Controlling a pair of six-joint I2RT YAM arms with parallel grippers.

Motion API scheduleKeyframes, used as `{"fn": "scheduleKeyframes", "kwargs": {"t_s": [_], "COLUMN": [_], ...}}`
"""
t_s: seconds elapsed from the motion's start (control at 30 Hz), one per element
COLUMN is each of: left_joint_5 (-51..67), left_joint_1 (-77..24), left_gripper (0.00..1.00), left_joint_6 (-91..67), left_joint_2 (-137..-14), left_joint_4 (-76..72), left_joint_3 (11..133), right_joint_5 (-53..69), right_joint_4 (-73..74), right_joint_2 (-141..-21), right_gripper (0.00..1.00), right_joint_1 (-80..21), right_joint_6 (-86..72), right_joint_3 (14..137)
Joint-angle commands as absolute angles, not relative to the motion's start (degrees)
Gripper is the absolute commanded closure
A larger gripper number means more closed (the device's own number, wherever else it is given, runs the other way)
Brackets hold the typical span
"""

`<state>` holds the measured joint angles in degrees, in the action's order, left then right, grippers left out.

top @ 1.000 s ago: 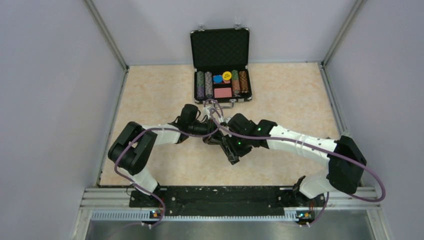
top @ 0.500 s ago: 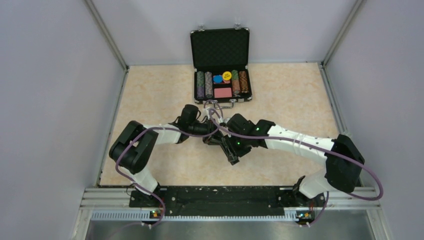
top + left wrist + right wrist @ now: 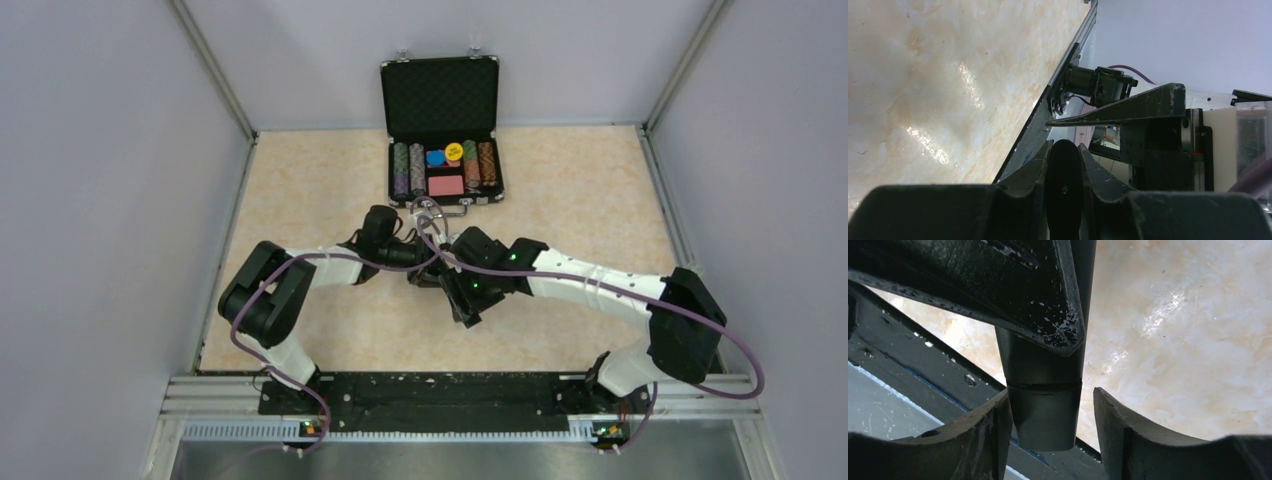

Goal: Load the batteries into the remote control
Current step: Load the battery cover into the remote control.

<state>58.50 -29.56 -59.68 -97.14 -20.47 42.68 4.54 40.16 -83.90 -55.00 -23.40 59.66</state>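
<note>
The remote control (image 3: 462, 308) is a slim black bar, held in the air just below the middle of the overhead frame and slanting from upper left to lower right. In the left wrist view the remote control (image 3: 1064, 195) shows end-on at bottom centre as a narrow, round-topped black slab standing on edge. The left gripper (image 3: 1064, 146) pinches it on both flat faces. In the right wrist view the remote control (image 3: 1044, 410) runs down the middle of the frame, smooth and dark, with a thin seam across it near its blunt lower end. That end sits between the parted jaws of the right gripper (image 3: 1050, 392), close against the jaw on the left of the frame, with a gap to the one on the right.
</note>
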Motion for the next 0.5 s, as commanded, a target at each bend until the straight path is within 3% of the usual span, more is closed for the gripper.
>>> {"fn": "scheduleKeyframes", "kwargs": {"t_s": [0.0,0.2,0.3,0.47], "left_joint_5": [60.9,61.0,61.2,62.4], "left_joint_1": [-29.5,-29.0,-28.7,-28.6], "left_gripper": [1.00,1.00,1.00,1.00], "left_joint_6": [-57.7,-56.5,-56.7,-57.9], "left_joint_2": [-97.6,-97.9,-97.9,-97.7], "left_joint_4": [-19.5,-18.2,-18.2,-19.3], "left_joint_3": [45.4,46.1,46.2,47.0], "right_joint_5": [2.1,2.0,2.5,3.5], "right_joint_4": [40.2,41.3,42.4,42.7], "right_joint_2": [-83.5,-82.3,-81.3,-77.3], "right_gripper": [0.40,0.26,0.02,0.01], "right_joint_1": [-55.5,-55.5,-55.3,-54.3], "right_joint_6": [-24.1,-24.4,-24.7,-27.0], "right_joint_3": [64.0,66.5,67.5,67.4]}}
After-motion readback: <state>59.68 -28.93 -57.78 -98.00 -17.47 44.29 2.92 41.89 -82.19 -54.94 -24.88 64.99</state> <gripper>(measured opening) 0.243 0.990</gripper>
